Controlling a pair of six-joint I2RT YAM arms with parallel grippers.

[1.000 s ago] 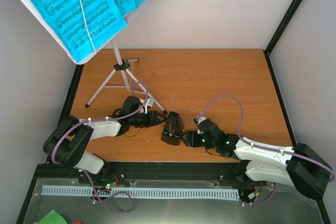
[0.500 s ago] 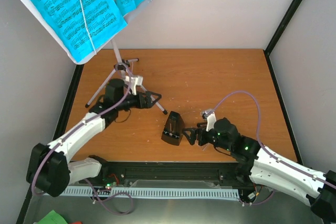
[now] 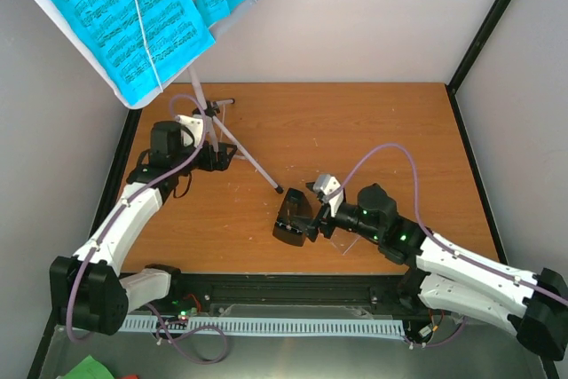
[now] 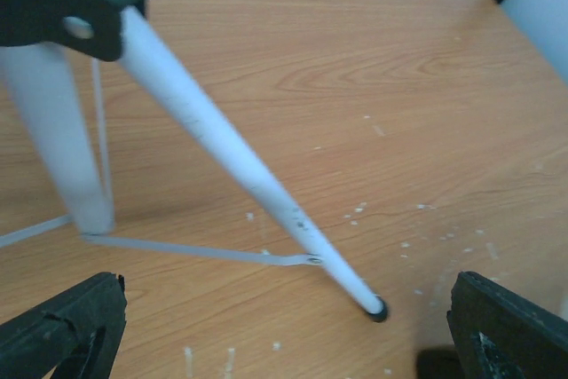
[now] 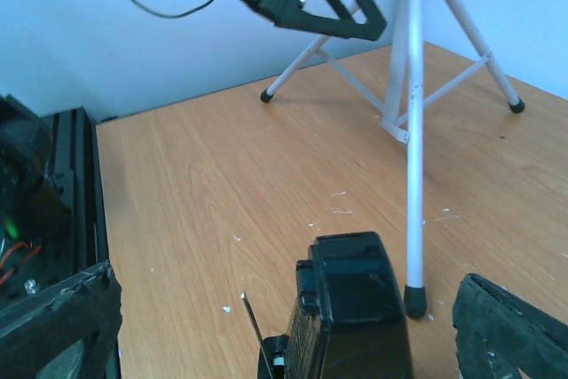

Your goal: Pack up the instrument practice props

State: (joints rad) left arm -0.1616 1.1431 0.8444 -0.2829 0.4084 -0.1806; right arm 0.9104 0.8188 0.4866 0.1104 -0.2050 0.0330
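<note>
Top external: my right fingers (image 3: 312,217) gape empty just beside the metronome (image 3: 290,217), my left fingers (image 3: 224,157) wide too; likely next, straddle it and close.

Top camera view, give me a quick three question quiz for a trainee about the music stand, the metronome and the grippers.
1. True or false: the right gripper is shut on the metronome.
2. The cyan sheet music sits: A beside the metronome, B on the music stand, C in a gripper.
3. Which gripper is nearer the stand's legs?
Key: 1 false, its jaws are open; 2 B; 3 the left gripper.
</note>
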